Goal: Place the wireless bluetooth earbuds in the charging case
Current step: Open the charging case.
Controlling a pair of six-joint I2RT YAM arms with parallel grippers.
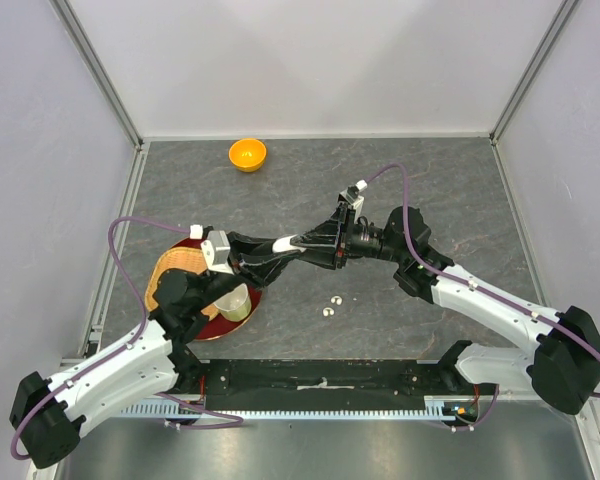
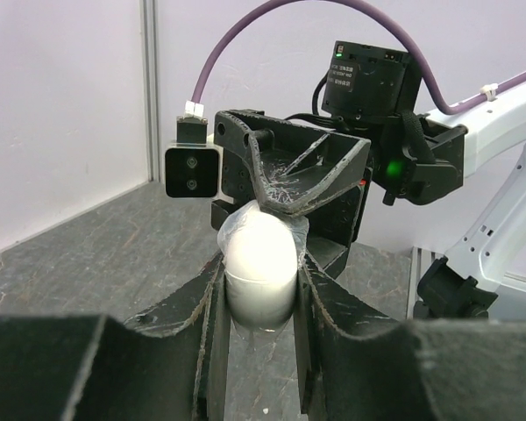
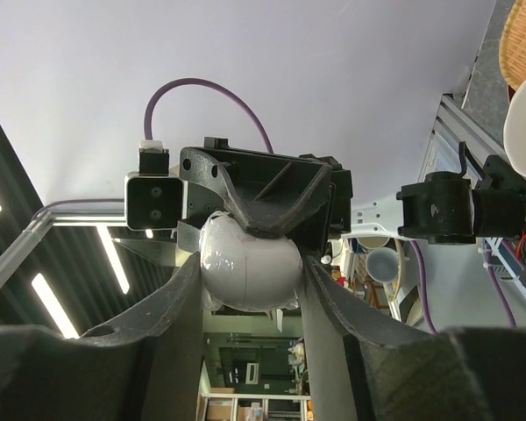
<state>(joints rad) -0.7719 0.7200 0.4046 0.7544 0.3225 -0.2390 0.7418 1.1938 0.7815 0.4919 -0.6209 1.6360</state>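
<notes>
Case (image 2: 261, 250) in left end effector (image 2: 259, 289), earbuds (image 1: 327, 311) apart

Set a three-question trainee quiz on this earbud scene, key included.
1. True or false: the two small silvery earbuds lie loose on the grey table, outside any case.
2. The white egg-shaped charging case is held by: A) one arm's fingers alone; B) the left gripper and right gripper together, from opposite ends; C) nothing, it rests on the table.
3. Fill in: the small round bowl near the table's far edge is ____ in colour.
Key: 1 true; 2 B; 3 orange.
</notes>
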